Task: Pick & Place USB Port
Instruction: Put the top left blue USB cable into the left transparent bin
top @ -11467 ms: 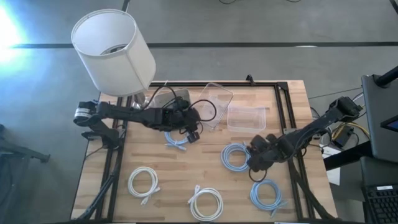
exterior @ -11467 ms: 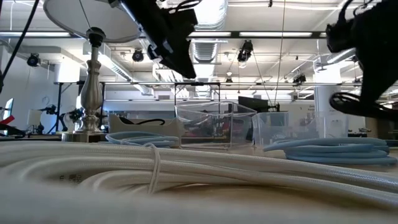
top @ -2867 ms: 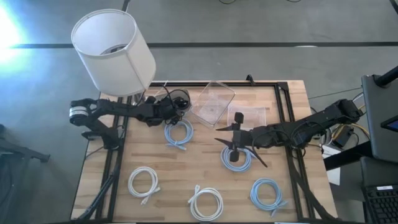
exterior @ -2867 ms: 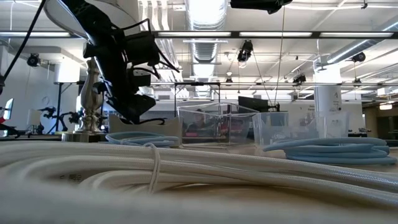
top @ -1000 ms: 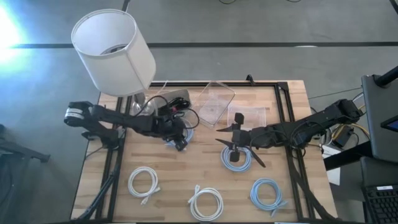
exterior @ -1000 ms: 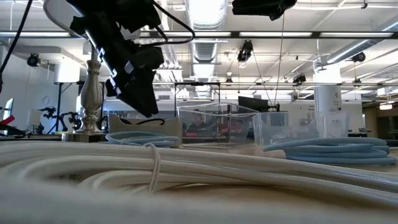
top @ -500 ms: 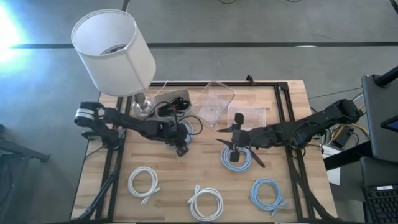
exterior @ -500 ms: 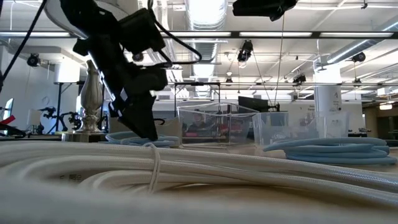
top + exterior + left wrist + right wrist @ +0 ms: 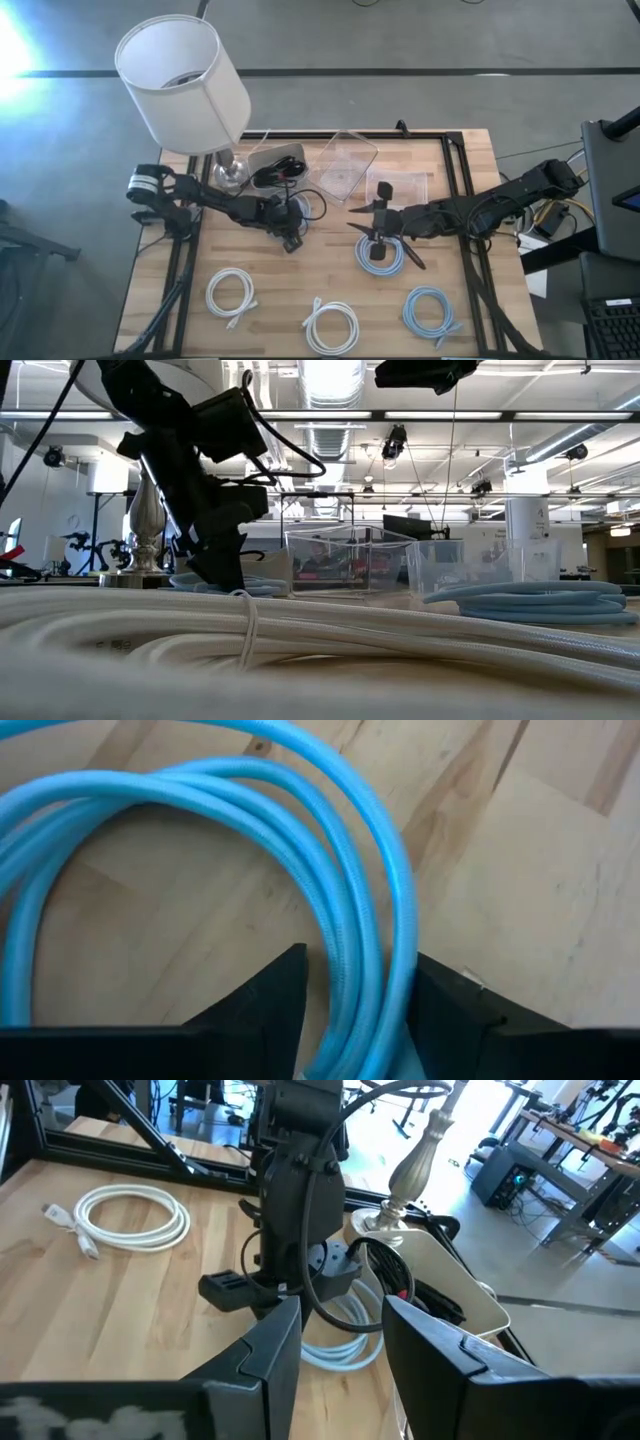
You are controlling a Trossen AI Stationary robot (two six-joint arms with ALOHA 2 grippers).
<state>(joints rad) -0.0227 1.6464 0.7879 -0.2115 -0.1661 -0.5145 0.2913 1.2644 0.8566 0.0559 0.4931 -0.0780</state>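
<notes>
A light-blue coiled USB cable (image 9: 300,208) lies flat on the wooden table, left of centre. My left gripper (image 9: 291,238) is low over the coil's near side, open, pointing down. In the left wrist view its fingers (image 9: 270,1005) stand on either side of the coil's bundled strands (image 9: 385,890). My right gripper (image 9: 355,217) hangs open and empty, high above a second blue coil (image 9: 380,252). It shows at the top of the low view (image 9: 420,372). Two clear containers (image 9: 345,165) (image 9: 398,188) stand at the back. My left gripper comes at the blue coil from above, pointing down, with the bundled strands (image 9: 350,935) running through the gap between its two fingers. The strands fill the gap, and I cannot tell whether the fingers touch them. The coil lies flat on the table.
A lamp with a white shade (image 9: 183,80) and a metal base (image 9: 225,172) stands at the back left, beside a tray holding black cables (image 9: 275,160). Two white coils (image 9: 230,293) (image 9: 330,325) and a third blue coil (image 9: 428,310) lie near the front edge.
My left gripper has come down onto the blue coil and shifted a little toward the table's near edge, ending with its fingers astride the strands. The coil has stayed where it was.
</notes>
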